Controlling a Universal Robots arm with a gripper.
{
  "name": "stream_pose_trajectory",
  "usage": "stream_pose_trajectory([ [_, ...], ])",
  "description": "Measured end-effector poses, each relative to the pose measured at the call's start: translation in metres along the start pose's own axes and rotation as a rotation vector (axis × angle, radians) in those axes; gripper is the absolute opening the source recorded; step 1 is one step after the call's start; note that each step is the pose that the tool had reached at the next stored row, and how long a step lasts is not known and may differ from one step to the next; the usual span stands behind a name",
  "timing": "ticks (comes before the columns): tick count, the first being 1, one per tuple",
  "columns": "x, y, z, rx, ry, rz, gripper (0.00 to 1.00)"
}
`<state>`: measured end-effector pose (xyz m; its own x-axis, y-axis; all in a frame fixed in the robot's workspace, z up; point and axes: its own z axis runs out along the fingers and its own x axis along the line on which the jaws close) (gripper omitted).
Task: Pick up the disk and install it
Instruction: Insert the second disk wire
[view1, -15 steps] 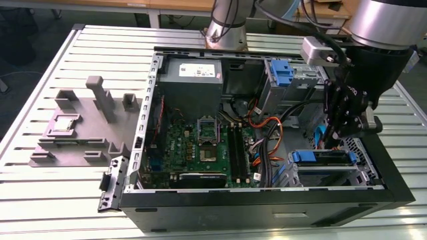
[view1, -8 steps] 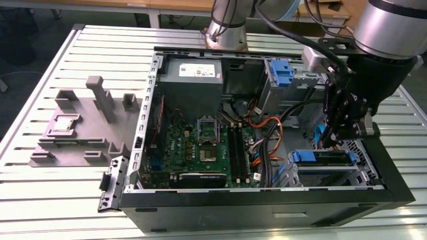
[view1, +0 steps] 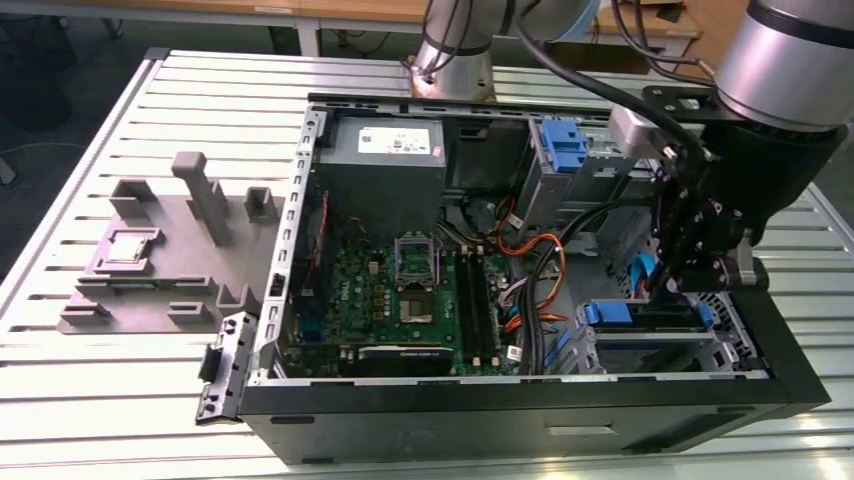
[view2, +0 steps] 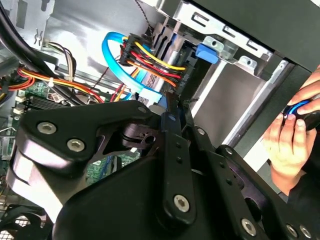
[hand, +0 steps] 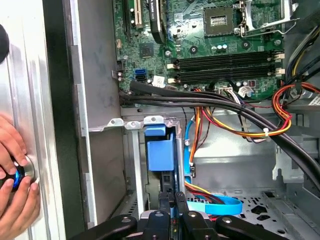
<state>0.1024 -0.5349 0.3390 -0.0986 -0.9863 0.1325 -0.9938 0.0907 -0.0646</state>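
- The hand (view1: 677, 283) hangs inside the computer case (view1: 534, 410), fingers clamped on the disk (hand: 161, 156).
- The disk stands on edge directly above the drive cage (view1: 654, 340), long axis pointing down into it.

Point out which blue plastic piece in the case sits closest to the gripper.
The blue bracket on the drive bay just below the gripper, at the case's near corner. The other blue bracket stands far back beside the power supply.

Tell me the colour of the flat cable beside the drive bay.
Light blue flat cable, clearest in the first wrist view.
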Motion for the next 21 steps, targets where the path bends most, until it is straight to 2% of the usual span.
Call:
stream_pose_trajectory([
  [2,0.0023,-0.0002,0.0002,-0.0009,-0.0090,0.000,0.16],
  [3,0.0033,-0.0003,0.0004,-0.0016,-0.0159,0.001,0.16],
  [6,0.0069,-0.0006,0.0009,-0.0043,-0.0437,0.002,0.16],
  [7,0.0082,-0.0007,0.0011,-0.0046,-0.0474,0.002,0.16],
  [11,0.0100,-0.0009,0.0016,-0.0043,-0.0481,0.000,0.16],
  [15,0.0104,-0.0010,0.0021,0.0014,-0.0498,-0.027,0.16],
  [21,0.0103,-0.0008,0.0037,0.0025,-0.0519,-0.026,0.16],
])
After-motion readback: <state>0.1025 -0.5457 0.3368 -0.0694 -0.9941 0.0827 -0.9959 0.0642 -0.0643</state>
